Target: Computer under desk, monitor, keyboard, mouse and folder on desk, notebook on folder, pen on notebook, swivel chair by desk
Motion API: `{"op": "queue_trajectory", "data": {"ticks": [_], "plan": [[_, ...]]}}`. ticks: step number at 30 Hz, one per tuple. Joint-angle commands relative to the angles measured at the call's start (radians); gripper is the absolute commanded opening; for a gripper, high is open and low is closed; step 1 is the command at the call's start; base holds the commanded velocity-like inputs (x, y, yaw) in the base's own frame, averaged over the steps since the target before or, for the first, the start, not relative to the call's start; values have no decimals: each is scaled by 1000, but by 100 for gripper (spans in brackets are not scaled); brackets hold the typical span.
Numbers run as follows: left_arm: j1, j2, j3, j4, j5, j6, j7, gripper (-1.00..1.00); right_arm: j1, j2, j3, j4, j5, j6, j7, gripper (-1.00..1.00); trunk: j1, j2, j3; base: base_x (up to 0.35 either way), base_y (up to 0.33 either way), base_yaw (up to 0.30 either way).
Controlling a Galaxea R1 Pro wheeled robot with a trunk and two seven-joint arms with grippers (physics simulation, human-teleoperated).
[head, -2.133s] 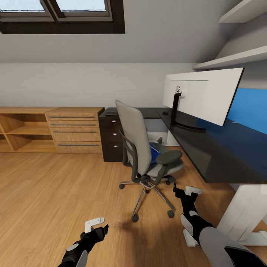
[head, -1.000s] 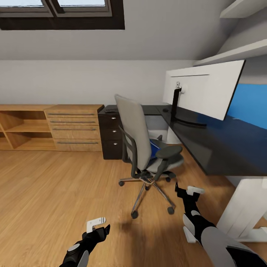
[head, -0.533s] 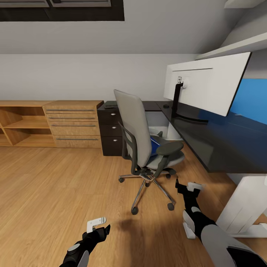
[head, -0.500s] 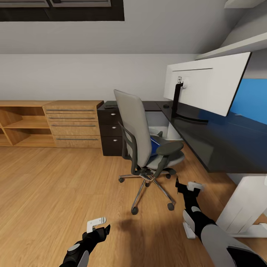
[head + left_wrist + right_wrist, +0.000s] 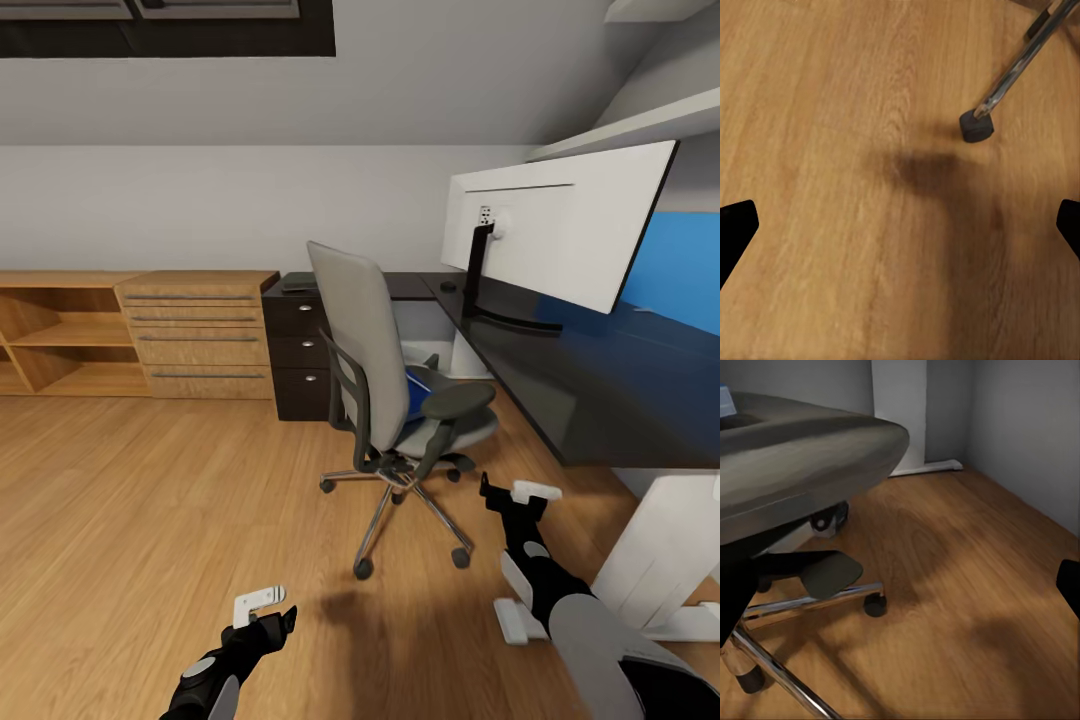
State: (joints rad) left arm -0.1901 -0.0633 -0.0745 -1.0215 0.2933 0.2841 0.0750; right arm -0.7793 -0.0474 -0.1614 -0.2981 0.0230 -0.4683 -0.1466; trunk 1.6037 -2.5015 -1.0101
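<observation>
**Chair ahead of both grippers**

Swivel chair point(image 5: 400, 400) stands on the wooden floor point(image 5: 150, 520) just ahead of the right gripper point(image 5: 515, 492), the blue folder point(image 5: 425, 385) on its seat. Beyond it, the monitor point(image 5: 560, 235) sits on the black tabletop point(image 5: 600, 390). The left gripper point(image 5: 262, 605) hangs over bare floor. Both grippers are spread wide, holding nothing.

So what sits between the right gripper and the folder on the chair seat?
In the head view, the swivel chair's near armrest stands between the right gripper and the folder.
</observation>
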Motion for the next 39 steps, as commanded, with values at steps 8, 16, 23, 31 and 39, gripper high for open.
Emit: {"op": "queue_trajectory", "data": {"ticks": [8,16,23,31,39], "plan": [[-1,1,-2,9,10,4,8,100,-1,-2,-1,3,3,2,-2,100,0,0,-1,156,0,0],[0,0,-2,23,10,3,8,100,-1,-2,-3,5,3,2,-2,100,0,0,-1,47,0,0],[-1,1,-1,26,12,3,8,100,-1,-2,-3,5,3,2,1,100,0,0,-1,157,0,0],[0,2,0,54,13,-6,8,100,-1,-2,-1,12,3,1,2,100,0,0,-1,105,0,0],[0,2,-1,81,11,-70,8,100,-1,-2,-1,13,3,1,2,100,0,0,-1,151,0,0]]}}
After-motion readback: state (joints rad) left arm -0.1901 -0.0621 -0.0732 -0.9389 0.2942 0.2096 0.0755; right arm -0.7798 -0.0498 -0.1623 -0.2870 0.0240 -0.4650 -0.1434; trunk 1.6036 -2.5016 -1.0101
